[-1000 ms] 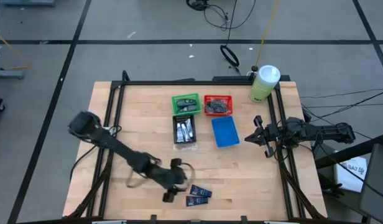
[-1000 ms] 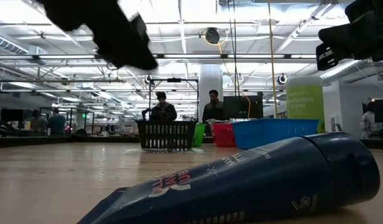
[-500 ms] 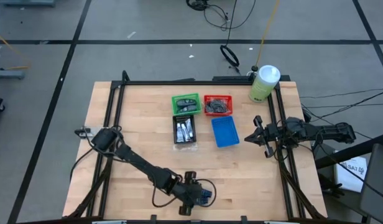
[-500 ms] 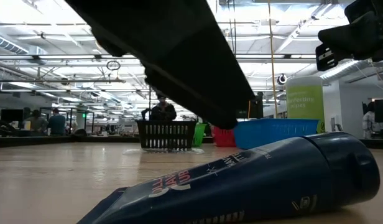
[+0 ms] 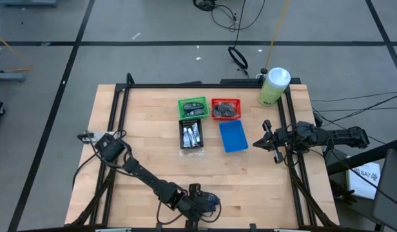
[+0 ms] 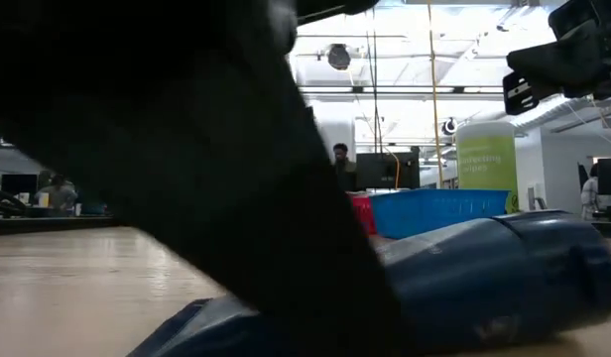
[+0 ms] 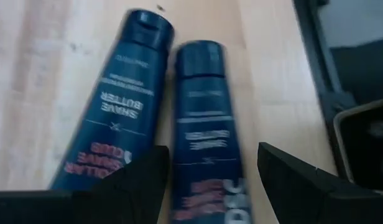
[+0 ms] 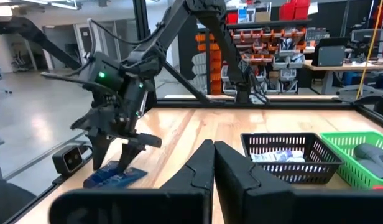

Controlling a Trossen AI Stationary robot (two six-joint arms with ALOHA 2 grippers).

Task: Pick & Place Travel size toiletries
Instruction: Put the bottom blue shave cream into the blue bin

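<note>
Left gripper (image 7: 210, 177) spread wide, straddling one of two navy tubes (image 7: 207, 130) at the table's near edge | we should centre on its body, probably clear of the neighbour (image 7: 114, 118), before closing | right gripper (image 8: 211, 163) pinched narrow, idle at the right rail.

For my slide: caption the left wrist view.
Open left gripper poised over the nearer of two navy shave butter tubes lying side by side on the wooden table.

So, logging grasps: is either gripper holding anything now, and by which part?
Nothing held. Left gripper is open, straddling one navy tube; right gripper is shut on nothing.
</note>
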